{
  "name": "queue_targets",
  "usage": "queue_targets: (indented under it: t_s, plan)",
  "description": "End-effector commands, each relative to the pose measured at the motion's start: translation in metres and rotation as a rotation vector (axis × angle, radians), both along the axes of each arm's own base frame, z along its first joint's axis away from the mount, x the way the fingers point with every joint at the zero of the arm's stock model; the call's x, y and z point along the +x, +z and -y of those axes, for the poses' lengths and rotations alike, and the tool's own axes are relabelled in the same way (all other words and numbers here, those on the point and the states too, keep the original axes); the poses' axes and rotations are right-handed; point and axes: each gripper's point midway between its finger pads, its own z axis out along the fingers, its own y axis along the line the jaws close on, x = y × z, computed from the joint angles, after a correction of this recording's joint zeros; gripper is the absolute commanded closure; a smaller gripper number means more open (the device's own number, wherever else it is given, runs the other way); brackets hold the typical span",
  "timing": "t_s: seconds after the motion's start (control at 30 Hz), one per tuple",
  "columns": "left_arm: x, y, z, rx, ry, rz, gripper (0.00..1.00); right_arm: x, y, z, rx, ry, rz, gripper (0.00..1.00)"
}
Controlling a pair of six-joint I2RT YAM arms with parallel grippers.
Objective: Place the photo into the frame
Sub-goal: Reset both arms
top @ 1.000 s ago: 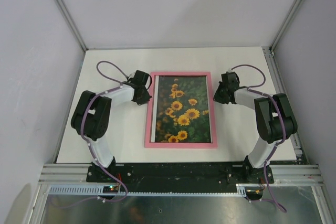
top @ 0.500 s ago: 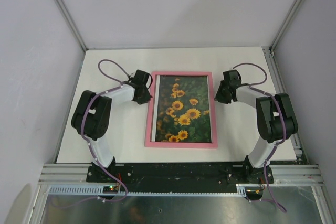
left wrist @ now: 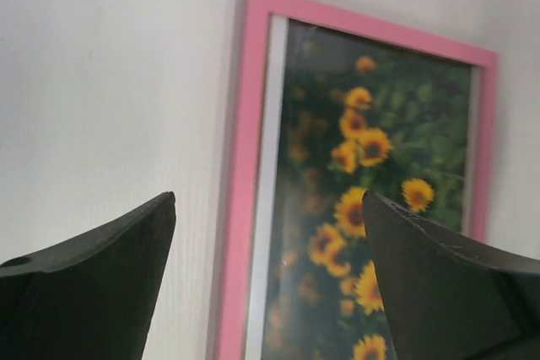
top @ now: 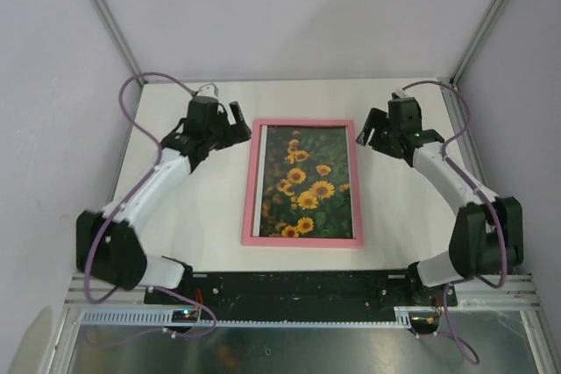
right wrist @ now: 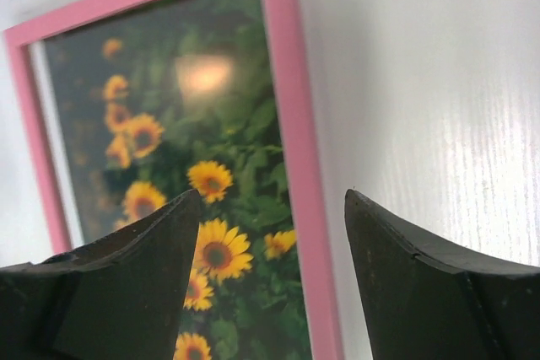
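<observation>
The pink frame [top: 249, 190] lies flat at the middle of the white table, front side up, with the sunflower photo [top: 307, 183] showing inside it. My left gripper [top: 237, 125] hovers open beside the frame's far left corner, holding nothing. In the left wrist view the left gripper [left wrist: 268, 197] spreads wide over the frame's left bar [left wrist: 245, 166] and the photo [left wrist: 371, 149]. My right gripper [top: 372, 134] is open off the far right corner. Seen from the right wrist, the right gripper [right wrist: 272, 193] stands empty above the frame's right bar [right wrist: 291, 99] and the photo [right wrist: 202, 115].
The white table board [top: 210, 216] is walled in by pale panels on three sides. A metal rail [top: 298, 286] with the arm bases runs along the near edge. Purple cables loop off both wrists.
Both grippers have opened from shut and risen nearly straight up from beside the frame's side bars. Both arms have stretched out and lifted. The frame and photo lie where they were.
</observation>
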Motion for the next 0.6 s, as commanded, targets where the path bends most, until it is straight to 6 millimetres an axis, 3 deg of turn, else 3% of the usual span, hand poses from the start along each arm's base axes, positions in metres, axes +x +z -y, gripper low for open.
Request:
queue_targets:
  t_s: [0.0, 0.17, 0.27, 0.57]
  plan:
    - [-0.037, 0.040, -0.002, -0.005, -0.125, 0.117, 0.02, -0.019, 0.048, -0.019, -0.009, 0.096, 0.101, 0.24]
    - [-0.067, 0.056, -0.015, -0.014, -0.118, 0.196, 0.00, -0.050, 0.072, -0.028, 0.016, 0.124, 0.194, 0.18]
    - [-0.077, 0.060, -0.015, -0.026, -0.133, 0.218, 0.00, -0.072, 0.075, -0.034, 0.043, 0.147, 0.236, 0.14]
    - [-0.086, 0.060, -0.011, -0.043, -0.172, 0.222, 0.00, -0.087, 0.072, -0.021, 0.012, 0.114, 0.275, 0.11]
